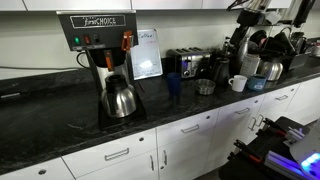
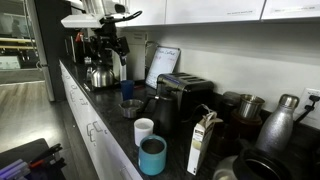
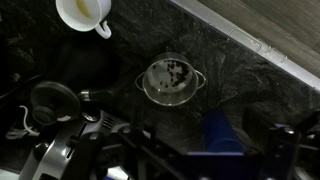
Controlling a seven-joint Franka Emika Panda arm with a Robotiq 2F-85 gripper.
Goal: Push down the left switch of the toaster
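- As an exterior view is read from its left edge, the tall black coffee brewer with a white label (image 1: 98,45) comes first, with the round steel carafe (image 1: 120,98) under it. Neither belongs to the task.
- Next comes the low, boxy silver-metal toaster with dark top slots (image 1: 187,62), at the back of the dark stone counter (image 1: 60,125) and close to the wall. Its long axis runs along the wall and its dark front faces the counter edge.
- Before the toaster stands a blue cup (image 1: 173,82), and a small round bowl with two handles (image 1: 205,87) sits to the right of it.
- Further right is a white mug (image 1: 238,83), and above the counter hangs the dark gripper (image 1: 236,48), close to the toaster.
- The toaster therefore lies to the picture-left of the gripper, lower and nearer the wall. I judge that the move must go sideways along the counter and then downward.
- The switches are too small to see. The left one is probably at the front end farther from the gripper.
- The wrist view looks down on the bowl and the mug. The fingers are lost in dark shapes, so I cannot tell whether they stand wide or narrow.
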